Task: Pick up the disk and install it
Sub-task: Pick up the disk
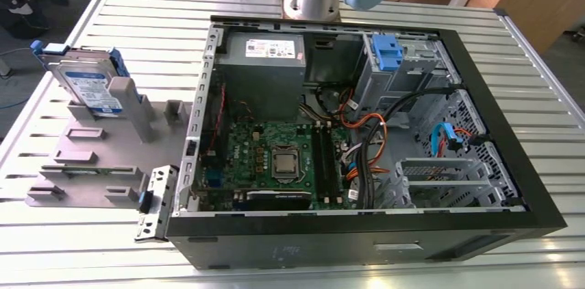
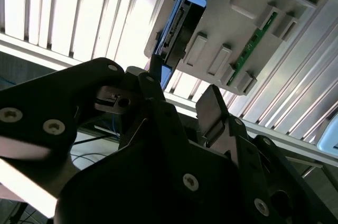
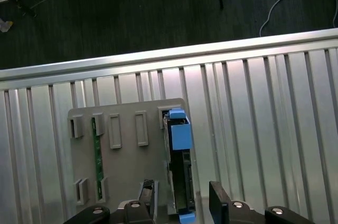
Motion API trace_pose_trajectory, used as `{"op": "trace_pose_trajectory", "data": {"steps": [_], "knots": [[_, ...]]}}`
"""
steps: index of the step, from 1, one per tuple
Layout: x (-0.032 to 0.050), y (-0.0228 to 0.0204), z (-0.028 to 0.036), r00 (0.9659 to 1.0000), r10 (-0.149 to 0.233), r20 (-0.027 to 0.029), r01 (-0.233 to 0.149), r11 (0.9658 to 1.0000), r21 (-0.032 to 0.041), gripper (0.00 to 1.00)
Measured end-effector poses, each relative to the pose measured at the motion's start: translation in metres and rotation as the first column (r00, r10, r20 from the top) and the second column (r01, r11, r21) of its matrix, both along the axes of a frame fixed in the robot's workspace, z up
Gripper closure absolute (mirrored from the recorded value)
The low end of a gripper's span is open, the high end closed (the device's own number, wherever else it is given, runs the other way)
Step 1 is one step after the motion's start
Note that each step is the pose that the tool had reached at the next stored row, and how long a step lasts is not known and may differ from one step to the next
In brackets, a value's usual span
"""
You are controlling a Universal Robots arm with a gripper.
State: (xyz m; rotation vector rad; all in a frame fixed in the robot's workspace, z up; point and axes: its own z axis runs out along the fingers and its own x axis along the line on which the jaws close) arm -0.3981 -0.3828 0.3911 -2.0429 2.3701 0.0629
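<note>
Beside the open black computer case [image 1: 366, 234], the flat silver disk [image 1: 87, 87] is standing upright in a slotted grey holder [image 1: 92, 166]; the gripper [image 3: 182, 197] is hovering over it, jaws spread.

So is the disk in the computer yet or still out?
Out: the disk stands on edge in the grey holder, outside the open case.

Even, bright light in the exterior view; glare streaks the slatted table [image 2: 63, 18] in the second wrist view, the gripper [image 2: 184, 84] dark against it
</note>
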Motion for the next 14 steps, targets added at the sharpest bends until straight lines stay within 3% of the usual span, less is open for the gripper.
{"op": "trace_pose_trajectory", "data": {"steps": [8, 14], "knots": [[0.0000, 0.0000, -0.0061, 1.0000, 0.000, -0.0001, 0.000, 1.0000, -0.0001, 0.47], [0.0000, 0.0000, -0.0153, 1.0000, 0.000, -0.0002, 0.000, 1.0000, -0.0001, 0.47]]}}
